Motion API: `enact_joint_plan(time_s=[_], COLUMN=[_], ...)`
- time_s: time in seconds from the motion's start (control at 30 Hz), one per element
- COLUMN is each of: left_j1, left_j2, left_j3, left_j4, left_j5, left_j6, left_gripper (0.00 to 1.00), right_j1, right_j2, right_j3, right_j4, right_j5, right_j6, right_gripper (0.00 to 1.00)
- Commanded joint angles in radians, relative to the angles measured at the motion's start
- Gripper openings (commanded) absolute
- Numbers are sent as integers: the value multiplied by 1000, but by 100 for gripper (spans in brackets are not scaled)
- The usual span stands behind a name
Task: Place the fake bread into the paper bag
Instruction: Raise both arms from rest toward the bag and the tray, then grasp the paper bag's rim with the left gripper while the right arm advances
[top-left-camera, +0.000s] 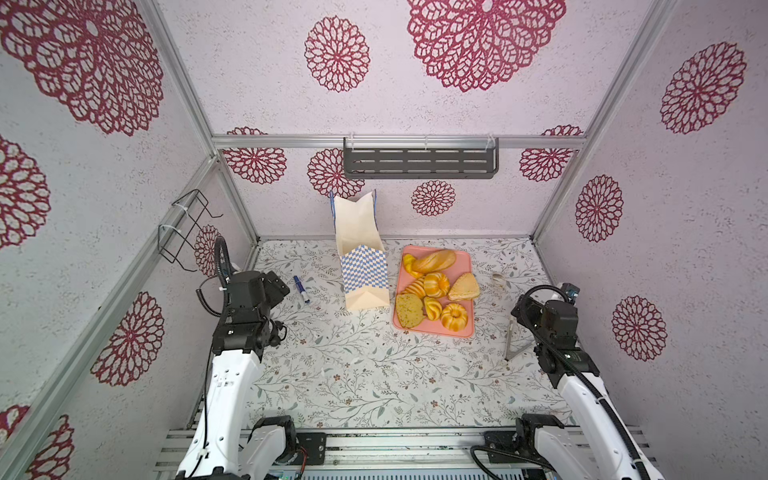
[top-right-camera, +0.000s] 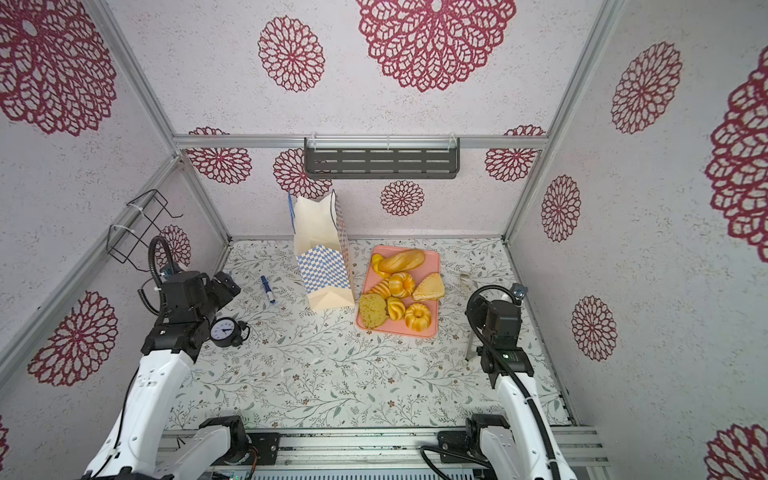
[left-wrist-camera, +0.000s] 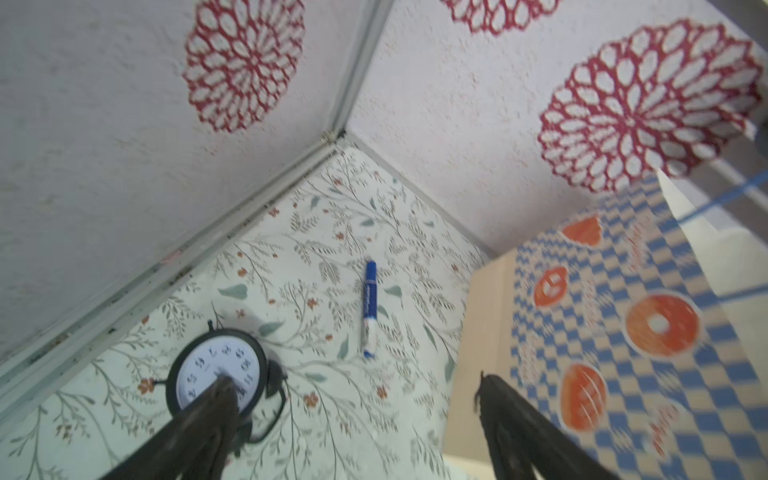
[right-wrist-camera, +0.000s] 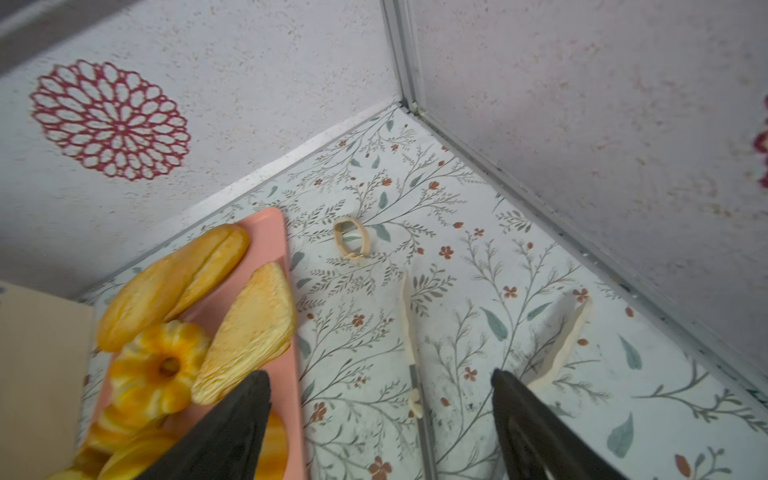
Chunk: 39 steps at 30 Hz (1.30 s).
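White arm links (top-left-camera: 232, 386); black wrists (top-left-camera: 245, 307); coiled cables (top-left-camera: 200, 297).

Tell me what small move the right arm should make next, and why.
Probably swing the right gripper over the pink plastic tray toward the triangular golden toy sandwich: its jaws are open and empty beside the tray, and the blue-and-white checkered paper bag stands open alongside.

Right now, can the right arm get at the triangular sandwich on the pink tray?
Probably yes. The triangular sandwich lies at the edge of the pink tray nearest the right gripper, whose jaws stand open and empty. Nothing tall stands between them; the paper bag is beyond the tray.
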Motion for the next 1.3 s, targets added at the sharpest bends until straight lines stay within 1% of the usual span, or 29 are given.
enact_joint_plan(time_s=[0.0, 0.07, 0.17, 0.2, 0.27, 0.43, 0.53, 0.63, 0.8, 1.07, 1.17, 1.27], left_j1=[-2, -4, -19, -32, -63, -165, -223, -277, -343, -386, -386, -384], left_j2=[-15, -15, -13, -12, 0, 75, 131, 202, 363, 692, 782, 856], left_j3=[86, 131, 193, 215, 268, 451, 550, 630, 763, 1043, 1117, 1165], left_j4=[-241, -299, -363, -373, -404, -502, -538, -561, -565, -610, -626, -626], left_j5=[170, 227, 286, 301, 299, 237, 205, 151, 65, -31, -71, -94], left_j6=[-24, -21, -31, -32, -36, -19, -15, -1, 25, 74, 81, 86], left_gripper=[92, 91, 95, 98, 98, 99, 96, 93, 91, 84, 82, 78], right_j1=[-1, -1, 0, 1, 4, 59, 117, 190, 319, 493, 537, 559], right_j2=[-18, -14, -7, -4, 8, 52, 82, 105, 148, 217, 222, 224], right_j3=[77, 100, 128, 140, 161, 229, 276, 324, 392, 440, 435, 415], right_j4=[-153, -197, -245, -258, -275, -306, -321, -333, -335, -342, -340, -330], right_j5=[-194, -240, -280, -295, -321, -355, -341, -310, -260, -184, -155, -149], right_j6=[-8, -3, 14, 20, 38, 80, 97, 107, 116, 132, 140, 153], right_gripper=[79, 76, 73, 73, 72, 69, 69, 70, 73, 74, 75, 75])
